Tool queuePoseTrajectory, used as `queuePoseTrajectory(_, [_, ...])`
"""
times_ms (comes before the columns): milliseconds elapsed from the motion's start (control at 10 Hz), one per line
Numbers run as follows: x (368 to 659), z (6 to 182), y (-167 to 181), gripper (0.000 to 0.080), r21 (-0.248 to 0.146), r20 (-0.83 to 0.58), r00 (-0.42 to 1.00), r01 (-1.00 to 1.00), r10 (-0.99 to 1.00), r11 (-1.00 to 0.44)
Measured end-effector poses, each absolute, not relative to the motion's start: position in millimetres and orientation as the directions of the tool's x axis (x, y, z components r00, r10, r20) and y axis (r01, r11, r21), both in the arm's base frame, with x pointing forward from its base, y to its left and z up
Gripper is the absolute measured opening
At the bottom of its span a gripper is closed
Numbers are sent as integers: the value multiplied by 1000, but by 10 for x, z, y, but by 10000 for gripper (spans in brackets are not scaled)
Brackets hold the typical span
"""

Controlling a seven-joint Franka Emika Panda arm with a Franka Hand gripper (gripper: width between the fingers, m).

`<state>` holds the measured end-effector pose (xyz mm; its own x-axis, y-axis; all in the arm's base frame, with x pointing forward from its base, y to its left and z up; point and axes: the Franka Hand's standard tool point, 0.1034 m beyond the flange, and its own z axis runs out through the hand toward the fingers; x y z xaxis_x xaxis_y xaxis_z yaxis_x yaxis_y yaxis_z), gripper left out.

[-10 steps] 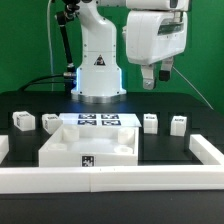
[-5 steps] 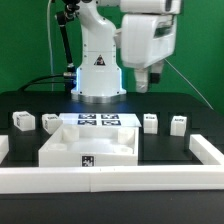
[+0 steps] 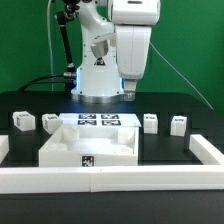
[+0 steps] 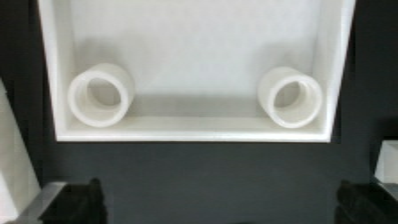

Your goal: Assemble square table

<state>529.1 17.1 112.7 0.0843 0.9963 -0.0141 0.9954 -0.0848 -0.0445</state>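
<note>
Shows the square table slab flat on the black bench, between the barrier rail and the marker board — large, white, recessed side up, with a black-and-white tag on its near edge. From the wrist view, picks out 2 round sockets in the recess. Counts 4 small white leg blocks, 2 on each side of the slab. Finds the gripper well above — spread wide, gripping nothing.
</note>
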Motion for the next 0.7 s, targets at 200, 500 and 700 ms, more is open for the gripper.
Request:
queuePoseTrajectory(200, [5241, 1037, 61, 649, -41, -9, 60, 997, 998, -60])
queuePoseTrajectory(500, [5004, 712, -239, 649, -45, 3, 70, 997, 998, -70])
queuePoseTrajectory(700, [4924, 522, -305, 649, -74, 8, 87, 994, 996, -87])
